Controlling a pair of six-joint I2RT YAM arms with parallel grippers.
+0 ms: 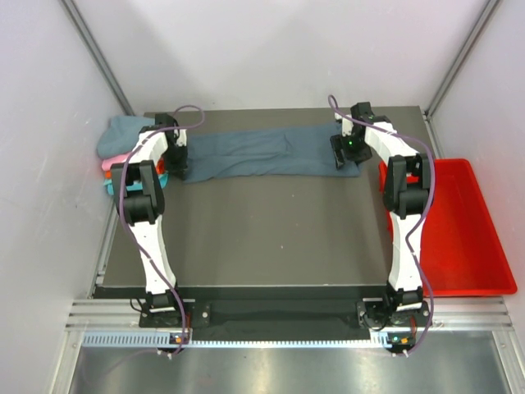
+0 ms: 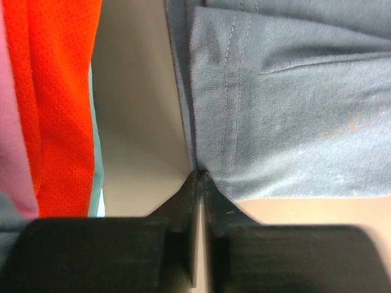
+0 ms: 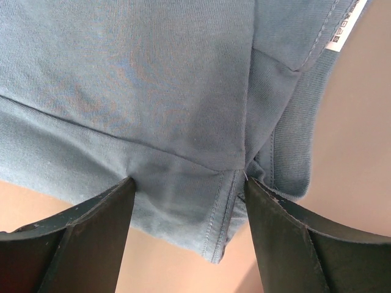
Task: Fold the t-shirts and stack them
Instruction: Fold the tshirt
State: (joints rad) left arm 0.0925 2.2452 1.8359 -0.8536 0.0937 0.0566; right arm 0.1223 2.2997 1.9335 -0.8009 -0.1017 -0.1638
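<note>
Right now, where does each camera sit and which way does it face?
Top camera: above and behind the arms, facing down at the table; both arms, left claw and right claw show.
Left wrist: on the left arm, facing along its shut claw pinching the blue-grey shirt's edge; orange shirt beside.
Right wrist: on the right arm, facing past its open claw onto that shirt.
All share the blue-grey shirt.

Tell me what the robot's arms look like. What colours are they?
Both the left arm and right arm are white tubes with chunky black joints. A purple-grey cable runs along each. A tiny green light glows near the right wrist. The fingers are flat black wedges.
</note>
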